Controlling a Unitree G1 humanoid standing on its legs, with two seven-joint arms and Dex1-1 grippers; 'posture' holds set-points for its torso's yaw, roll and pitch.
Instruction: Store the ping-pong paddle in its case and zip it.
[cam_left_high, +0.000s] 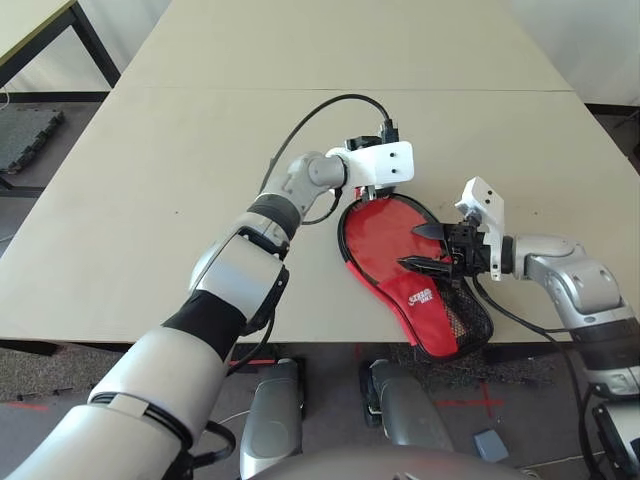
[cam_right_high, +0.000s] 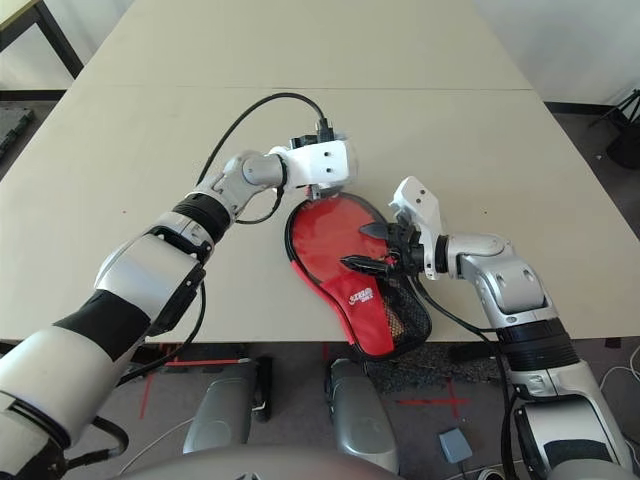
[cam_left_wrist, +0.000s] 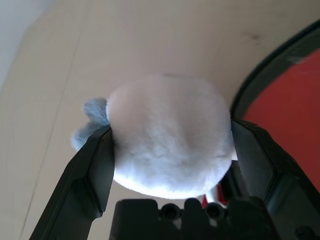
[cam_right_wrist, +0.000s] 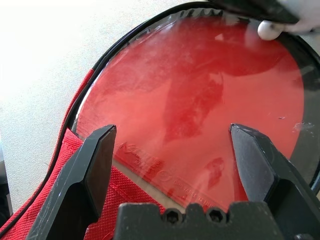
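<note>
**A:** Right hand (cam_left_high: 428, 247) first: its two black fingers are spread wide and hold nothing, hovering just over the red face of the ping-pong paddle (cam_right_wrist: 200, 115).

**B:** And the paddle itself?

**A:** It lies inside the case (cam_left_high: 425, 300), which sits on the surface (cam_left_high: 150, 180) at the near edge, its handle end overhanging that edge towards the robot. The round red rubber face shows through the clear plastic window, ringed by the black zipper rim. The case's red fabric with the white logo and the black mesh pocket covers the nearer part; the handle is probably under it, though I can't make it out.

**B:** Left hand?

**A:** Left hand (cam_left_wrist: 170, 150), at the far, rounded end of the case, is clamped on the white fluffy pom-pom (cam_left_wrist: 170, 135), which fills the gap between its fingers. That pom-pom looks like the zipper pull, though its link to the slider is hidden.

**B:** So how far along?

**A:** I judge the storing nearly done: paddle in. The zipping is what remains, though the clear front lies over the paddle at the round end.
</note>
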